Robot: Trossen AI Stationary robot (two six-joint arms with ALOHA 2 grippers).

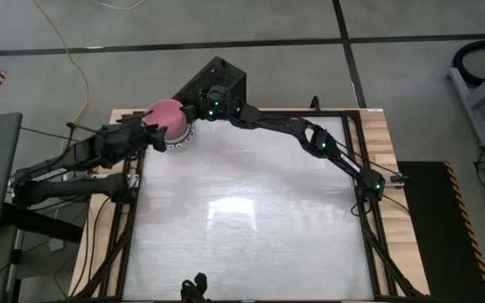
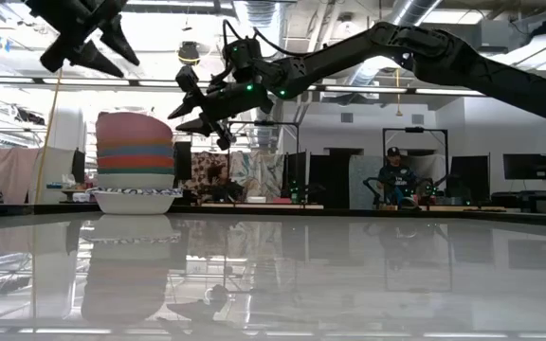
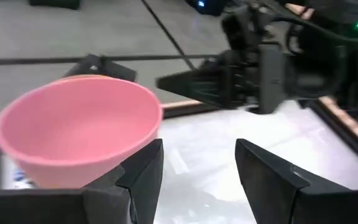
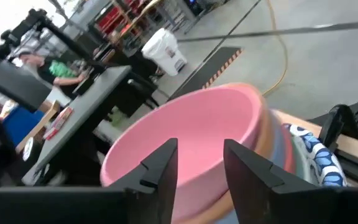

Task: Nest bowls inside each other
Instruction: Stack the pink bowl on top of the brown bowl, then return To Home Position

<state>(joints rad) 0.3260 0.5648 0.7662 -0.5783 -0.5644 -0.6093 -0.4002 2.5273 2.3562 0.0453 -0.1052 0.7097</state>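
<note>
A stack of nested bowls (image 1: 170,128) stands at the table's far left corner. The pink bowl (image 2: 134,126) is on top, with plain coloured bowls under it. A blue-and-white patterned bowl (image 2: 136,200) is at the bottom, resting on the table. My right gripper (image 2: 191,109) hovers level just right of the pink bowl's rim (image 4: 253,118), open and holding nothing. My left gripper (image 3: 197,162) is up and to the left of the stack (image 2: 98,52); it is also open, with the pink bowl (image 3: 79,130) beside its fingers.
A black box (image 1: 217,80) sits just beyond the far edge, behind the stack. The bare white tabletop (image 1: 251,210) stretches from the stack to the near and right edges. A person (image 2: 394,175) sits in the room beyond the table.
</note>
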